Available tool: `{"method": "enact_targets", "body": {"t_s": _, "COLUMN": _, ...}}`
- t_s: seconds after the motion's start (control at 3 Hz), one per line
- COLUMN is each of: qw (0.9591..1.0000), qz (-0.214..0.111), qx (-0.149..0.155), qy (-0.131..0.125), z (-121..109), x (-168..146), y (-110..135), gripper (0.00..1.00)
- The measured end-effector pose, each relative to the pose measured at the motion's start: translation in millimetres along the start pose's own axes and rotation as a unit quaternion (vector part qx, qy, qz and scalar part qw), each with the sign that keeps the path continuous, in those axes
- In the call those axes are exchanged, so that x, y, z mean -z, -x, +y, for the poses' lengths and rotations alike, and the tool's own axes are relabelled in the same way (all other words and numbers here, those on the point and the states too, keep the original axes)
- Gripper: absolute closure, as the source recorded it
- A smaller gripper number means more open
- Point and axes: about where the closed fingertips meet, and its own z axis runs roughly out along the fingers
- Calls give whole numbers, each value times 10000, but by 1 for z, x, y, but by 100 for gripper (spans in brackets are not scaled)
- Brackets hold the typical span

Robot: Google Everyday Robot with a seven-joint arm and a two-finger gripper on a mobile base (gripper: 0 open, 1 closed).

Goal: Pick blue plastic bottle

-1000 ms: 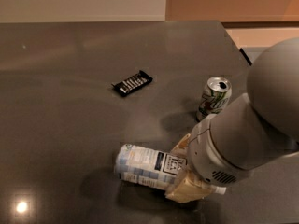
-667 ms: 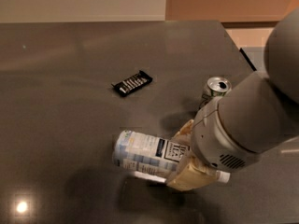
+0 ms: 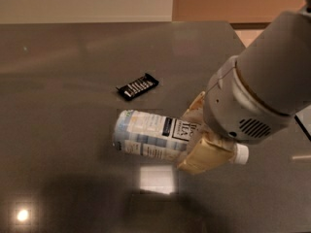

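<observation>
The blue plastic bottle (image 3: 150,135) lies sideways in the air above the dark table (image 3: 63,81), base to the left, white cap (image 3: 241,154) to the right. Its pale blue-and-white label and dark "TEA" panel face the camera. My gripper (image 3: 198,140) is shut on the bottle near its neck, with one tan finger (image 3: 203,158) in front and the other (image 3: 194,111) behind. The grey arm covers the bottle's shoulder.
A small black wrapped bar (image 3: 138,86) lies on the table behind and left of the bottle. The soda can is hidden behind the arm. The table's right edge (image 3: 301,125) runs close under the arm. Bright light reflections show on the front of the table.
The gripper has lifted the bottle off the table and carried it up. The arm has swung in front of the can, which no longer shows.
</observation>
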Motion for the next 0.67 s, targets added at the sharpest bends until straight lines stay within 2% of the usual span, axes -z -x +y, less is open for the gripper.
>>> {"method": "enact_targets", "body": {"t_s": 0.33, "qw": 9994, "qz": 98, "qx": 277, "qy": -208, "z": -4, "x": 39, "y": 25, "gripper": 100}}
{"method": "enact_targets", "body": {"t_s": 0.67, "qw": 9994, "qz": 98, "qx": 277, "qy": -208, "z": -4, "x": 39, "y": 25, "gripper": 100}}
